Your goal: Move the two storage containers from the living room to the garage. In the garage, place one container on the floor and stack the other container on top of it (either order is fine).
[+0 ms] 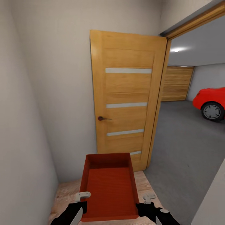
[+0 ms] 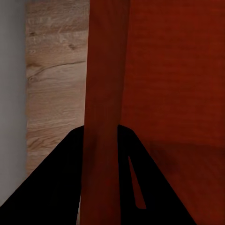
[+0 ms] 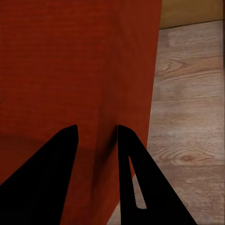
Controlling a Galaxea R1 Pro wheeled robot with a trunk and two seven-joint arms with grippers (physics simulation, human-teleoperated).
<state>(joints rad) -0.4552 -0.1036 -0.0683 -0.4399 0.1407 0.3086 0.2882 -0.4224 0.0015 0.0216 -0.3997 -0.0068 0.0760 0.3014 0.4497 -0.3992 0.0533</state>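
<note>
- Carrying one red bin (image 1: pixel 109 187) out in front, above the wood floor (image 1: pixel 67 192), near the open door (image 1: pixel 128 97);
- Left gripper (image 2: pixel 101 140) pinched shut on the left wall; right gripper (image 3: pixel 97 140) pinched shut on the right wall;
- Not yet on the grey garage floor (image 1: pixel 184 147); still to set down, then stack the other bin.

A: Where is the storage container (image 1: pixel 109 186)?
B: At 6 o'clock in the head view, between the left tool (image 1: pixel 82 203) and the right tool (image 1: pixel 147 203), one wall in each grip, over the plank floor (image 1: pixel 67 190).
A: And beyond it?
B: The open door (image 1: pixel 128 97) at 12; the garage (image 1: pixel 187 131) with a car (image 1: pixel 210 101) at 3.
</note>
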